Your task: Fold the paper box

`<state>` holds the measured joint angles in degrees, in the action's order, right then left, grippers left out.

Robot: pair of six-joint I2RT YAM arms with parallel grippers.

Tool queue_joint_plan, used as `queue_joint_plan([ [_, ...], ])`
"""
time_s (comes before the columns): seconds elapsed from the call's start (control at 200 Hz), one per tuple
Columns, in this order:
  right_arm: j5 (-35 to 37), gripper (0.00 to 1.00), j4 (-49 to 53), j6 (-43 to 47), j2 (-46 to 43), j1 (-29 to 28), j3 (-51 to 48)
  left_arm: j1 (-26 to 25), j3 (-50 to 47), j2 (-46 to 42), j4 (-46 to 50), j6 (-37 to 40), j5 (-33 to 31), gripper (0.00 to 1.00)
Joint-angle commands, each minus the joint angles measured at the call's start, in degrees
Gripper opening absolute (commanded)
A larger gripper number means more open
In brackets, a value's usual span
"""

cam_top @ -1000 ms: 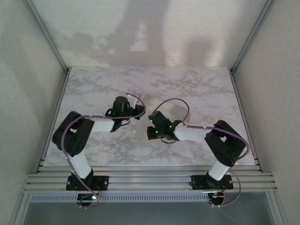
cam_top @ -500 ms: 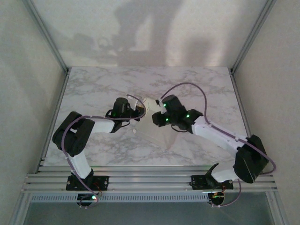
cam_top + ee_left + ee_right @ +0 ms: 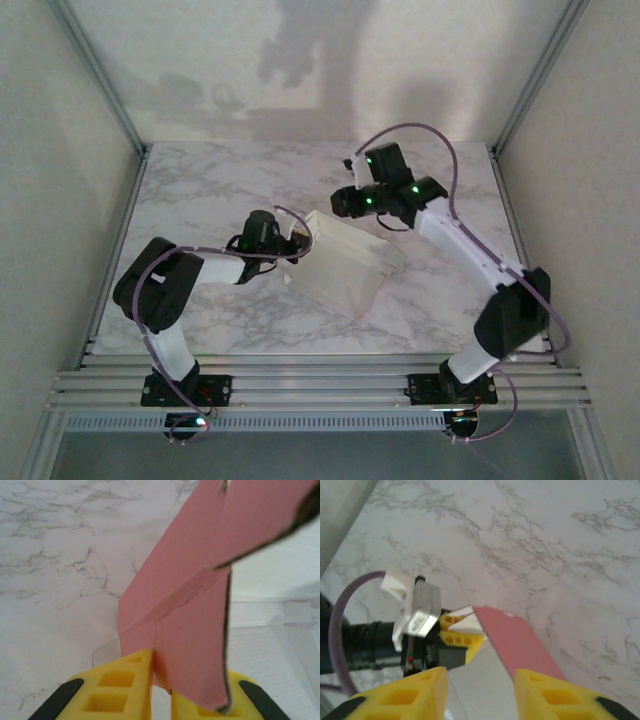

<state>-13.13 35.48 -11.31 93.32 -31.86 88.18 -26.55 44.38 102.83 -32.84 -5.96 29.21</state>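
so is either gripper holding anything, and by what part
The left gripper pinches the box by the edge of a pink flap. The right gripper is open, holding nothing.

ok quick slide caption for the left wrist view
Left pincer clamps a pink flap of the paper box over the marble table.
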Motion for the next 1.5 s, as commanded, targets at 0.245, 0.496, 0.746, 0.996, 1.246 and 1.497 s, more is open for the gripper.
queue_joint_plan([
  [0.245,4.4,0.53,13.8,-2.8,17.4,-2.0,21.1,-0.6,0.8,0.8,3.9,1.9,0.9,0.17],
  [0.496,9.3,0.53,20.0,-3.8,23.9,-5.0,29.0,-0.6,1.8,1.1,4.5,1.8,0.8,0.17],
  [0.746,10.9,0.49,21.3,-4.4,27.2,-6.4,31.8,-0.7,2.5,1.1,5.1,1.8,0.9,0.17],
  [0.996,12.1,0.44,22.1,-3.6,28.1,-6.7,31.5,-0.4,2.9,1.0,5.6,1.8,0.8,0.17],
  [1.246,13.2,0.36,23.1,-2.2,27.0,-6.5,31.1,-0.4,3.5,1.1,6.4,1.8,0.8,0.17],
  [1.497,13.8,0.29,23.0,-1.6,26.0,-6.2,30.6,-0.4,3.9,1.3,7.0,1.7,0.7,0.17],
])
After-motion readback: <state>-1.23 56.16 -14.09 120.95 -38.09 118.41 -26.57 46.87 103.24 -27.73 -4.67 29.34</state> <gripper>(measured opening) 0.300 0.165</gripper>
